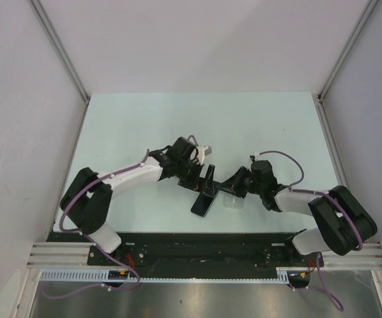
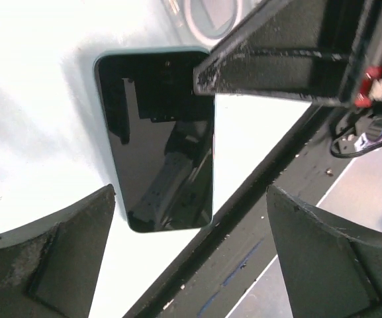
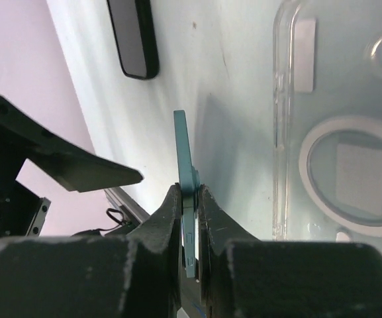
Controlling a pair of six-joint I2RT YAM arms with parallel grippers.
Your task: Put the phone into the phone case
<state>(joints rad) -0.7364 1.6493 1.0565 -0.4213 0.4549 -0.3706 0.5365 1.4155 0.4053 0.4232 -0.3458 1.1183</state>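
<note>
The phone is pinched edge-on in the right gripper, seemingly readied for lowering into the case laid flat just beside it, while the left gripper is held wide and empty.

The clear plastic phone case with a white ring runs off the right wrist view's right edge. The thin teal-edged phone has its lower end buried between the right jaws. Overhead, the case barely shows.
</note>
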